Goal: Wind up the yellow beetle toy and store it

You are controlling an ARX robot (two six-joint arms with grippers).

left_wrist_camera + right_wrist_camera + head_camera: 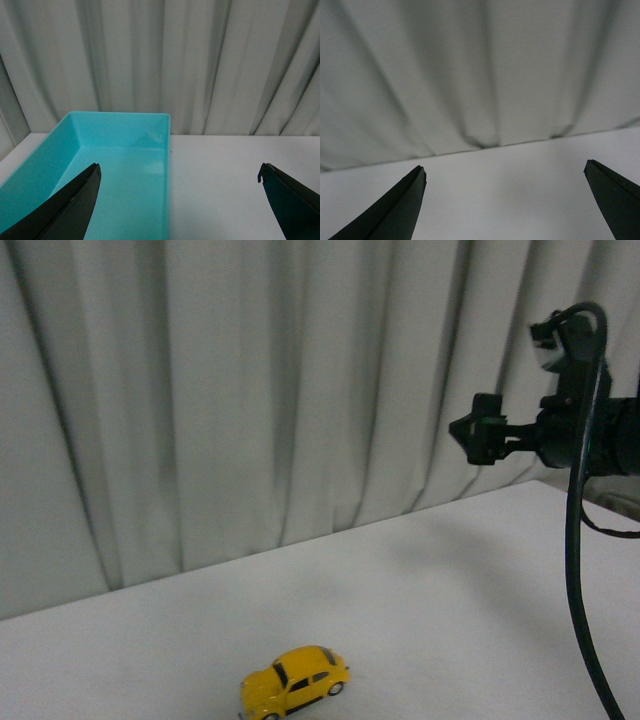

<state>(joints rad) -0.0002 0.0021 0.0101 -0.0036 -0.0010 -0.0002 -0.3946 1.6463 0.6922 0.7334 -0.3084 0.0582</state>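
**Yellow beetle toy on the table, both pincers spread wide**

In the front view the yellow beetle toy (294, 681) stands on its wheels at the bottom centre of the frame, on the white table (450, 580); nothing touches it. The right arm (585, 440) reaches in at the upper right of the frame, held high above the table and well apart from the toy; a black cable (572, 580) hangs down from it. Pale pleated curtains (250, 390) fill the background.

In the right wrist view the right gripper (504, 167) has its two dark fingers far apart, with only table and curtain between them. In the left wrist view the left gripper (179, 170) is likewise spread and holds nothing; a turquoise bin (120, 116) lies on the table beyond it, partly behind one finger.
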